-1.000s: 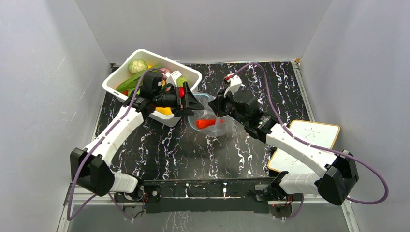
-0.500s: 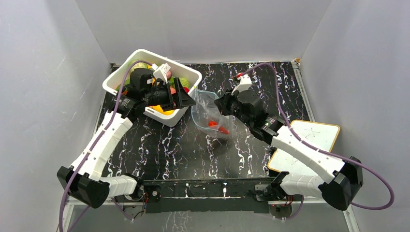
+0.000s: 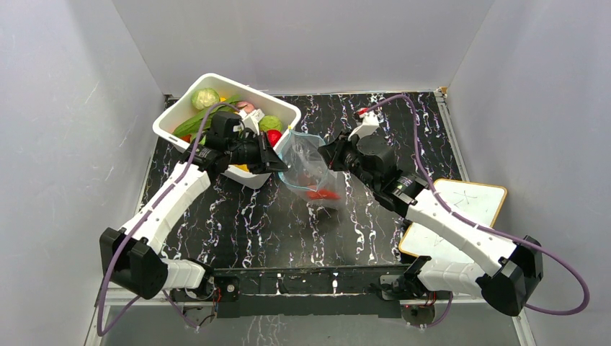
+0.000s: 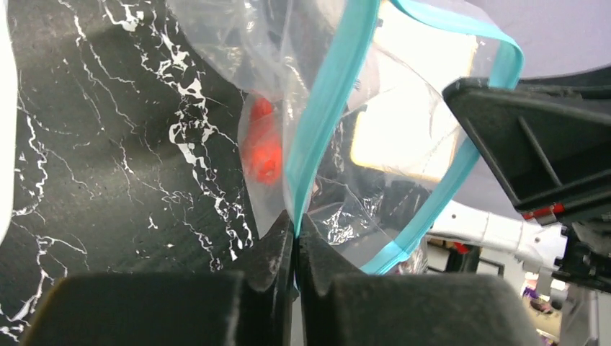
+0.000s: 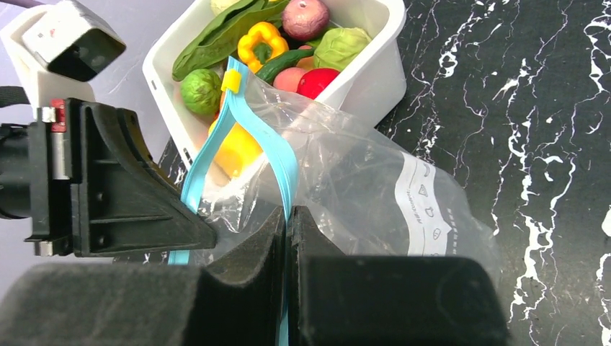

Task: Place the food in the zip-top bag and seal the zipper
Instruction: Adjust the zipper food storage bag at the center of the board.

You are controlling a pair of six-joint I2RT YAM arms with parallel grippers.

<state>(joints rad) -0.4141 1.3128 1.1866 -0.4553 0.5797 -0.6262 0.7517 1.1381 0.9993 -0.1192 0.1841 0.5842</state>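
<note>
- Slippage is the first risk. The left gripper (image 4: 295, 241) is closed on the zipper (image 4: 328, 108) at one side of the mouth. Only a thin sliver of the light-blue strip sits between its tips, so a sharp tug could pull the film free.
- The right gripper (image 5: 287, 223) is clamped on the same strip at the opposite side. The zip-top bag (image 3: 306, 167) hangs between the two, just beside the white tub (image 3: 216, 76). I cannot tell whether its bottom rests on the worktop (image 3: 288, 231).
- Drawing the two grippers apart too hard would flatten the mouth to a slit or stretch the film. Bringing them too close would let it sag shut.
- Both grippers are taken up with the mouth, so fetching more food means one must let go. I judge that the freed side would probably flop over and close the opening.
- The red pieces (image 3: 322, 193) lie low in the bag, and a tilt toward the mouth could spill them.
- Most of the food, the yellow pepper (image 5: 261, 42) among it, lies in the tub. Sealing now would leave it out.
- The seal could fail if the strip halves meet misaligned or a wrinkle lies between them.
</note>
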